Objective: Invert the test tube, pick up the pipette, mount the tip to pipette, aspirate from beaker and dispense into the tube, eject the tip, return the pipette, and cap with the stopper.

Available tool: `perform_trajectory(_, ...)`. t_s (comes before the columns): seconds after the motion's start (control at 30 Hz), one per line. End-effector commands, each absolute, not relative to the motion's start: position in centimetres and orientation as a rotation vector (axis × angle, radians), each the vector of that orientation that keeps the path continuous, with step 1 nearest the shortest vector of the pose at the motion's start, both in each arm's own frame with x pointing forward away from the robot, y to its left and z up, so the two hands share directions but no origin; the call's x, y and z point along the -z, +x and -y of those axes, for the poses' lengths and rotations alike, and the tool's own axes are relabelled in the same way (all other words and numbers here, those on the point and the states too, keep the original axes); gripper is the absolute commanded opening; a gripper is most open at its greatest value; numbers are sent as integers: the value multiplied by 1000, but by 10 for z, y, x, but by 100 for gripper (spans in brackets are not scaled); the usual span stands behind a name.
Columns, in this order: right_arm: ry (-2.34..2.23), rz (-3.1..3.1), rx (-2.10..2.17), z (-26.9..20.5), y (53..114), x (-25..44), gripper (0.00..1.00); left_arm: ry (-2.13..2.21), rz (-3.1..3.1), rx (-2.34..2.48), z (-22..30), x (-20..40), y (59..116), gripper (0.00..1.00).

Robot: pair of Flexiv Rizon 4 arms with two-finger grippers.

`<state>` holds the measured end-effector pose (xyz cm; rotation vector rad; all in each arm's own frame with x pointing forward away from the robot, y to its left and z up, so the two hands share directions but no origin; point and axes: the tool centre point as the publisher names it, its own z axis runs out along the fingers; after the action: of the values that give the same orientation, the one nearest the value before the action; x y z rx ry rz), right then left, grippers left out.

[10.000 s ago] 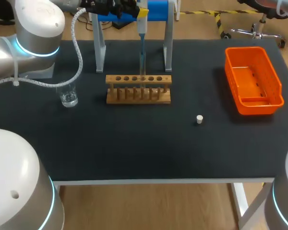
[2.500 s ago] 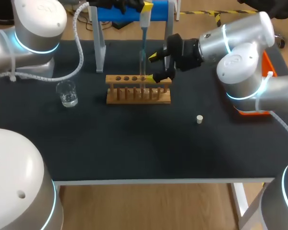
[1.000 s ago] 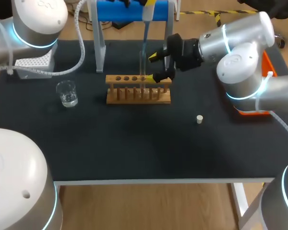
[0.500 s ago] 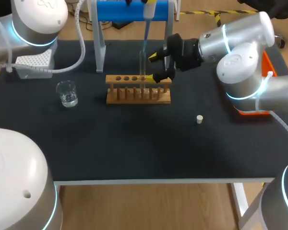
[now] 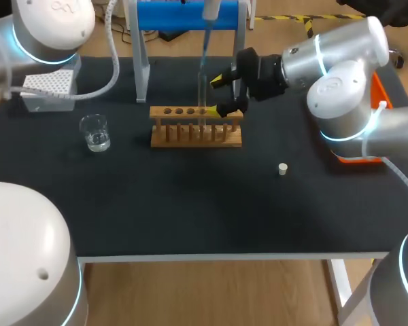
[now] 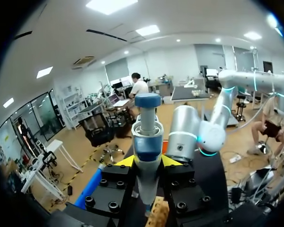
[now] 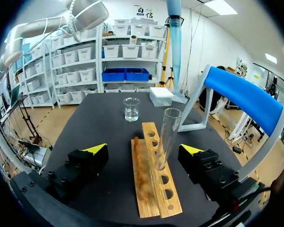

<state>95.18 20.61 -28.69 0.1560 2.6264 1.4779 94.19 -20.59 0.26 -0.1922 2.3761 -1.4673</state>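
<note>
My left gripper is shut on the blue-and-white pipette, held upright at the far middle of the table, by the blue stand. Its long clear-blue tip hangs just above the mouth of the glass test tube. The tube stands upright in the wooden rack. My right gripper is open, its fingers on either side of the rack and the tube, touching neither. The white stopper lies on the mat to the right of the rack. The beaker stands to the left.
The white tip box sits at the far left behind the beaker. The blue pipette stand rises behind the rack. An orange basket at the far right is mostly hidden by my right arm.
The left arm has lifted the pipette a little, drawing its tip up from the tube, and its elbow has swung left, uncovering the tip box. The right arm has come down to the rack and opened its gripper.
</note>
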Motion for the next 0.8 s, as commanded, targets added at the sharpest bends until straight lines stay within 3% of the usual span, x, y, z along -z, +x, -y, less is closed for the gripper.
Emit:
perform_trajectory(0.03, 155, -2628, -1477, -206, 952, 287, 100, -221, -2354, 1445, 194, -7, 924, 0)
perform_trajectory(0.8, 155, -2628, -1477, -206, 952, 287, 100, -376, -2378, 1541, 161, 47, 877, 0)
